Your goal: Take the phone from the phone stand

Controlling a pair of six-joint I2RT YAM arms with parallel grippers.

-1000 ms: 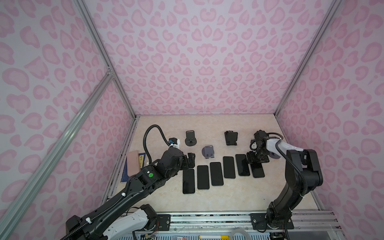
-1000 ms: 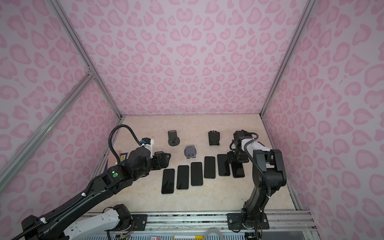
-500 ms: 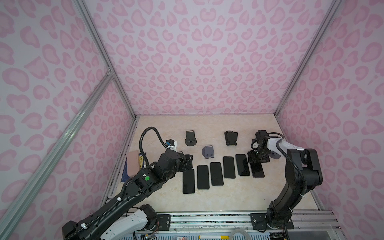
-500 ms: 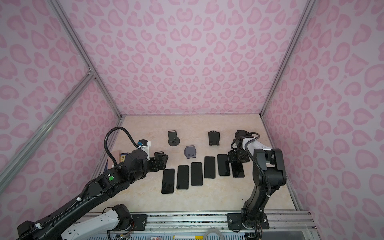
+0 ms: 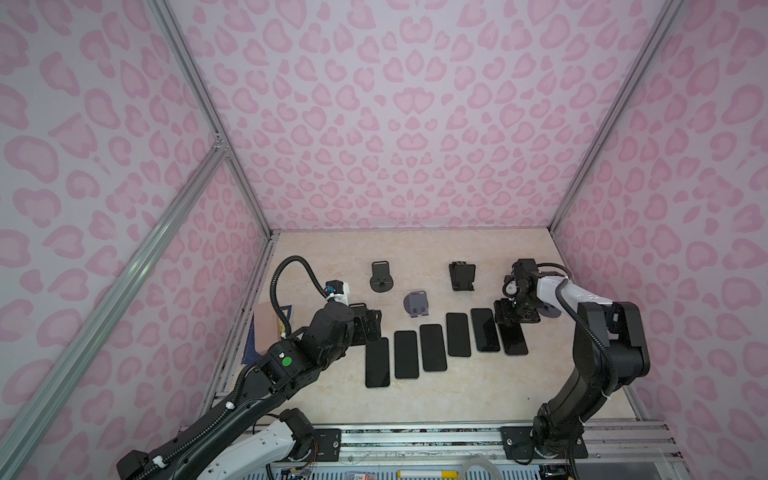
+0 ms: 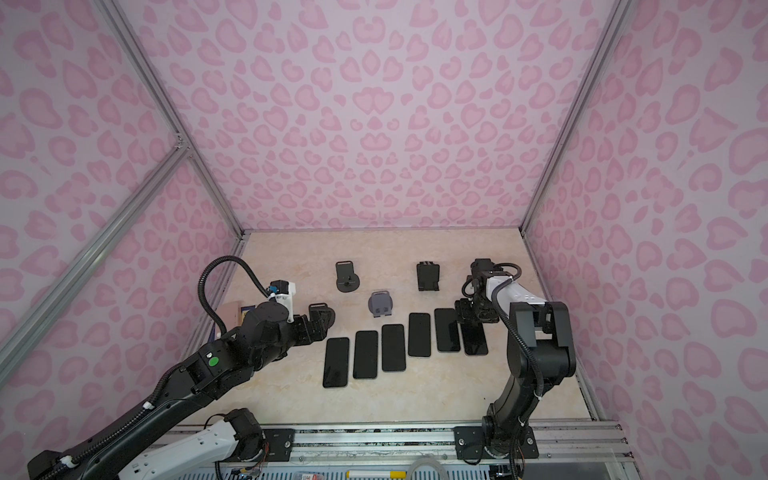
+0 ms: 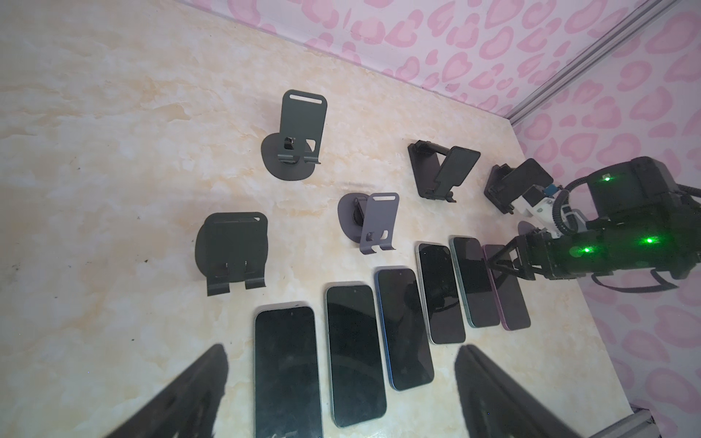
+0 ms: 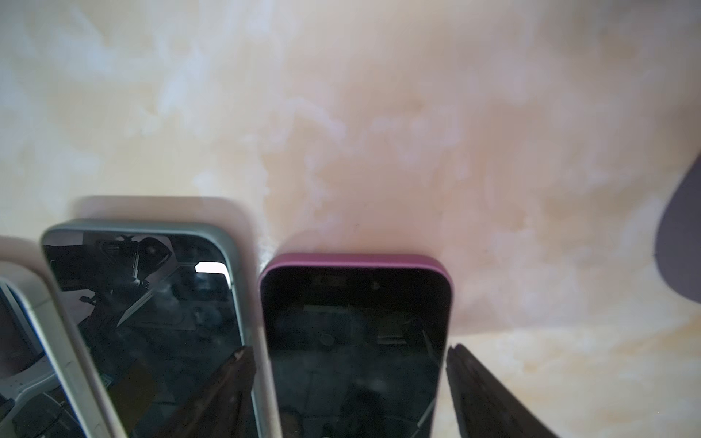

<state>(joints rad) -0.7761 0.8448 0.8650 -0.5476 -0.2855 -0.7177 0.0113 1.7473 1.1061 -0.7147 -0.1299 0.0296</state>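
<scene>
At the left, the left gripper (image 7: 340,350) hovers with its jaws wide apart above the left end of a row of six phones (image 5: 432,347), all flat on the table (image 5: 415,257). The purple phone (image 5: 515,338) lies at the right end of the row. The right gripper (image 8: 349,348) straddles it with parted jaws and thin gaps, not holding it. The phone stand (image 8: 682,242) is just beside.

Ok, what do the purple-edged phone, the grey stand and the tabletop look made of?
Purple-edged phone: face glossy with faint reflections, likely glass; rim matte, silicone or coated metal, cannot tell. Grey stand: thin matte sheet with bent lips, painted metal or plastic. Tabletop: cream marbled pattern, low sheen, probably laminate.
</scene>
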